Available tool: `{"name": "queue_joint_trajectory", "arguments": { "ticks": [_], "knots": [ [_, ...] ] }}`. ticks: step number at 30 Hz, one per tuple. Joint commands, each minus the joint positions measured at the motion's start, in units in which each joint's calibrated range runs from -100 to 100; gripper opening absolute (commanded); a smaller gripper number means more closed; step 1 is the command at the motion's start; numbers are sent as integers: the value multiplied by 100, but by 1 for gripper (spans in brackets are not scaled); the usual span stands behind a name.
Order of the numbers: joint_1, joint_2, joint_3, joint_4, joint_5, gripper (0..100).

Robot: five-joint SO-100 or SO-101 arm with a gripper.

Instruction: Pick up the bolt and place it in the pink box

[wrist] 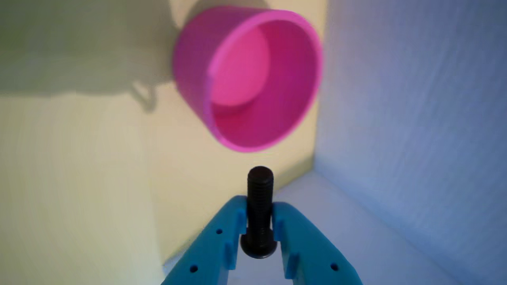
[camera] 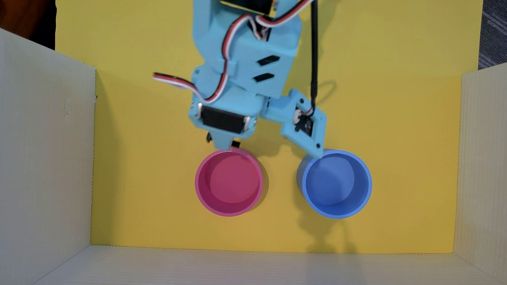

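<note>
In the wrist view the gripper (wrist: pixel 259 221) was clamped narrowly on the bolt (wrist: pixel 260 206) — its threaded shaft stood up between the two blue fingers (wrist: pixel 214 245), head nearest the camera. The pink box (wrist: pixel 253 79) lay just ahead of the fingertips, empty. In the overhead view the gripper (camera: pixel 226 145) sat at the near rim of the pink box (camera: pixel 201 189) — probably not yet over its opening — with the blue cup (camera: pixel 336 183) off to the side.

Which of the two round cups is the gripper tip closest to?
The pink box: the gripper, shut on the bolt, sits at its rim. The blue cup stands apart to its right in the overhead view.
</note>
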Motion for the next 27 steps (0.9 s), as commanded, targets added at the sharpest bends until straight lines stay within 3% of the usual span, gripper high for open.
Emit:
{"name": "queue_joint_trajectory", "arguments": {
  "ticks": [1, 12, 27],
  "knots": [
    [-3, 144, -677, 27, -17, 2],
    [-10, 1432, -1880, 52, -17, 2],
    [-238, 2779, -3662, 902, -121, 2]
  ]
}}
